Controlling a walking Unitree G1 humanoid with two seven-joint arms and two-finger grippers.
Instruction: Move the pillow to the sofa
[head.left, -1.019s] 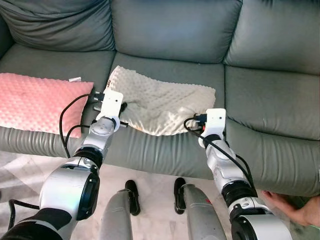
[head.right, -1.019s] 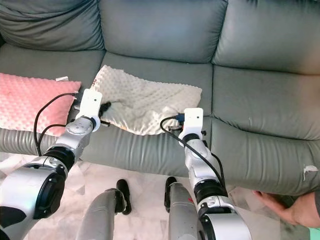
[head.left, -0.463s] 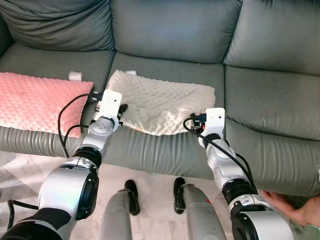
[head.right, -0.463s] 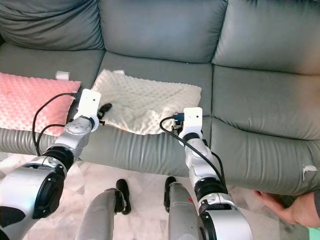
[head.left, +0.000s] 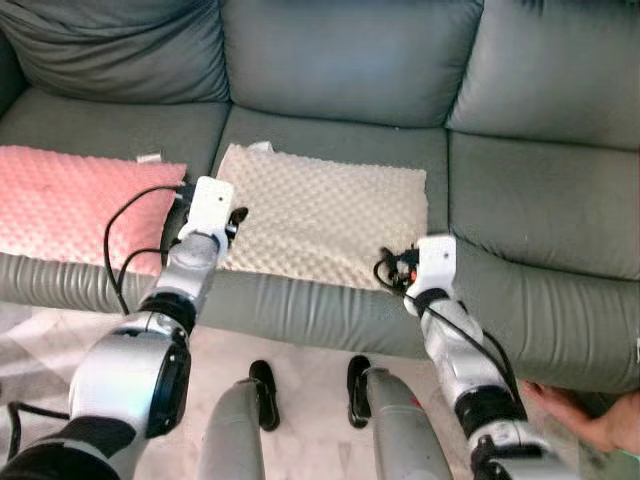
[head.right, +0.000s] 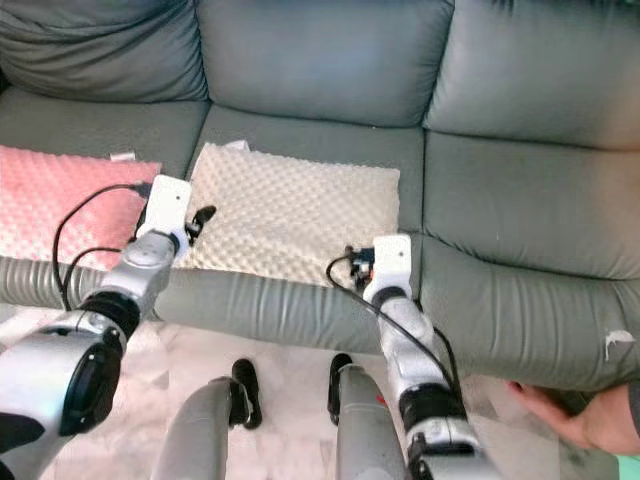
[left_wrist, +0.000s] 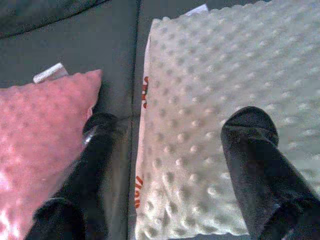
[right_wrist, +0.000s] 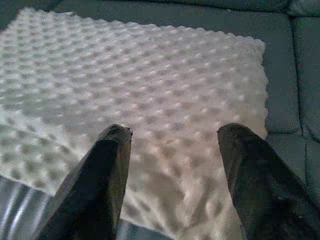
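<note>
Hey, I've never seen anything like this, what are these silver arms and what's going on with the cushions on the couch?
This is a humanoid robot. Two pictures come from its head, two from its wrists. A cream pillow lies flat on the grey sofa, beside a pink pillow. The left claw is open astride the cream pillow's edge; the right claw is open above its other end. Neither holds anything. A person's hand shows near the floor.

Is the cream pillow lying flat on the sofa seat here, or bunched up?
Flat. The cream pillow lies spread on the sofa seat, its edges straight, with both grippers open at its front corners.
</note>
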